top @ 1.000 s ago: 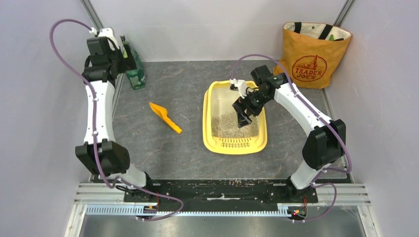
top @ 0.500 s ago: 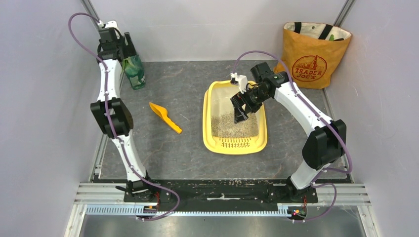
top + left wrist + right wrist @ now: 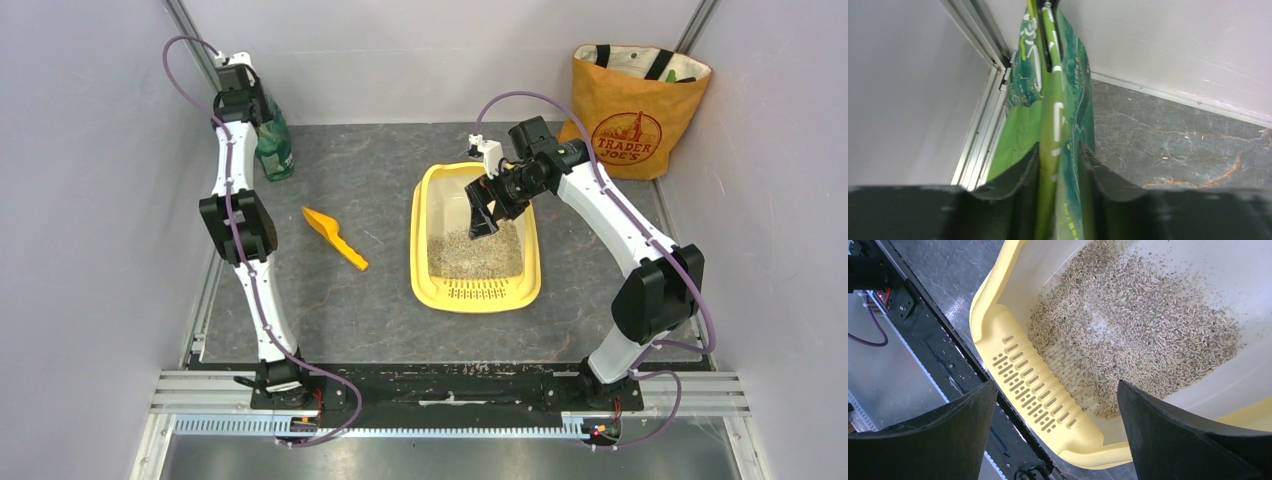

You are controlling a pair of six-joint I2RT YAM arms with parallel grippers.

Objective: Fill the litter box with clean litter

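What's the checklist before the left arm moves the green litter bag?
1. Left gripper closed around green litter bag, fold filling its gap: ok.
2. Grip firm enough to lift: cannot tell.
3. Right gripper open, holding nothing: ok.
4. Right gripper hangs above litter box, in a likely pour path: not ok.
5. Clean litter covers only part of the box floor: not ok.
6. Orange scoop lies apart from the box: ok.
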